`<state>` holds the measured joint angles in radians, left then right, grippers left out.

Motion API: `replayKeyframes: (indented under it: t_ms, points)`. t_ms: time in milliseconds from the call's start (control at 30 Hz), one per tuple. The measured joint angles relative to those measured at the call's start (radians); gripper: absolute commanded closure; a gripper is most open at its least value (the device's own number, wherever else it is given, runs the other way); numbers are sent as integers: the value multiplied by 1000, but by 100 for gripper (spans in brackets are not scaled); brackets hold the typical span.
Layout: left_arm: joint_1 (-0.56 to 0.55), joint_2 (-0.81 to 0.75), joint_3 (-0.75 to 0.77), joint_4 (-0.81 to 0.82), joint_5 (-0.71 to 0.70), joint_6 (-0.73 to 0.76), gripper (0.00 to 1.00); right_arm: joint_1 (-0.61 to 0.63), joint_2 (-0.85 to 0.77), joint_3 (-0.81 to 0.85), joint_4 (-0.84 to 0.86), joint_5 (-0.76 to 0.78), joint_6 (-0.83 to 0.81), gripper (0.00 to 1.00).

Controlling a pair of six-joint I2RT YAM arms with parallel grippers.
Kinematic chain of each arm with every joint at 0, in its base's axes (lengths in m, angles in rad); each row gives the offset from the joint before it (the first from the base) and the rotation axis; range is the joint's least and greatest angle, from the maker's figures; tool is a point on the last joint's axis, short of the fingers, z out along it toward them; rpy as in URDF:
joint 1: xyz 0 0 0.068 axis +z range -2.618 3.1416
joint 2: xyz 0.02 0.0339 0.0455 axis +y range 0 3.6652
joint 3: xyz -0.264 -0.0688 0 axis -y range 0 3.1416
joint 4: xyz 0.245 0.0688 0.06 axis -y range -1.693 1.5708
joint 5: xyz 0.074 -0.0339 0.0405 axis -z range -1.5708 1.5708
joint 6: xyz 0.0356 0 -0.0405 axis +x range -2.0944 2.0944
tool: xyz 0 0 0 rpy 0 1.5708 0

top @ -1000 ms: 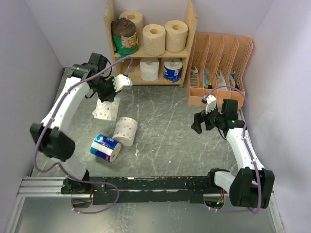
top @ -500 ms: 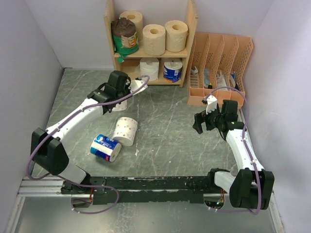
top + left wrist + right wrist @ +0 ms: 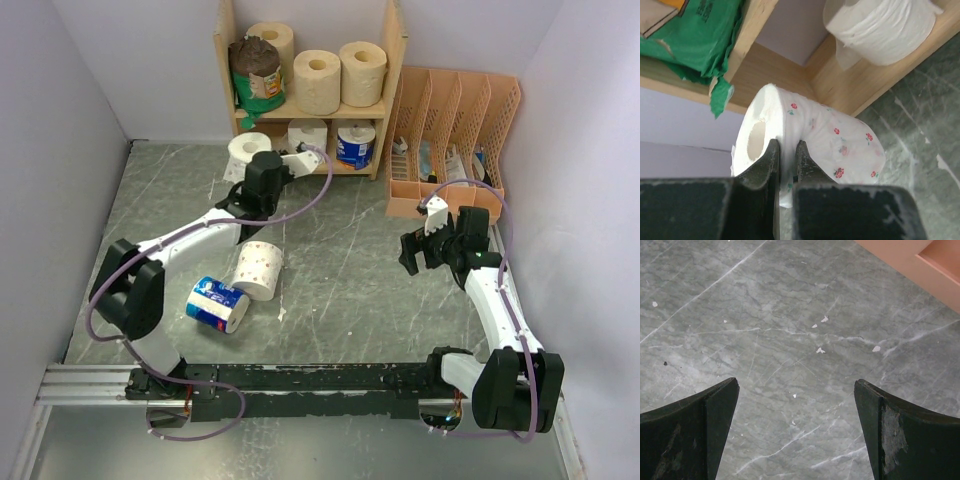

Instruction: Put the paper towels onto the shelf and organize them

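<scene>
Clamps white rose-dotted paper roll (image 3: 840, 140) in left gripper (image 3: 786, 150), eleven o'clock, beside light wooden shelf (image 3: 393, 70); holds right gripper (image 3: 796, 400) open, three o'clock.

Nine paper towels (image 3: 317, 80), one shelf (image 3: 394, 60), one file organizer (image 3: 440, 197), two grippers.

The paper towels sort as three tan rolls (image 3: 272, 38) (image 3: 317, 82) (image 3: 362, 72), three white ones (a plain white roll (image 3: 308, 140), a dotted white roll (image 3: 258, 270) and a flower-printed white roll (image 3: 840, 140)), two blue-wrapped rolls (image 3: 355, 147) (image 3: 217, 304) and one green-and-brown wrapped roll (image 3: 258, 75). The shelf has two tiers, with four rolls on the upper one. The grippers come one to an arm: one left gripper (image 3: 785, 150), one right gripper (image 3: 796, 400).
</scene>
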<state>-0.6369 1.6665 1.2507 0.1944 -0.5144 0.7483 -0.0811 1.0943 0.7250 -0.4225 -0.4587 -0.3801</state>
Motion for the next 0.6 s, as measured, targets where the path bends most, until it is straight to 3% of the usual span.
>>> replayKeyframes:
  t_ms: [367,600]
  points:
    - [-48,150,4,189,-9,15,93,0,0,-19,12,23,3,0]
    - [-43,313,60,371,-45,131,93,0,2,-24,15,35,6,0]
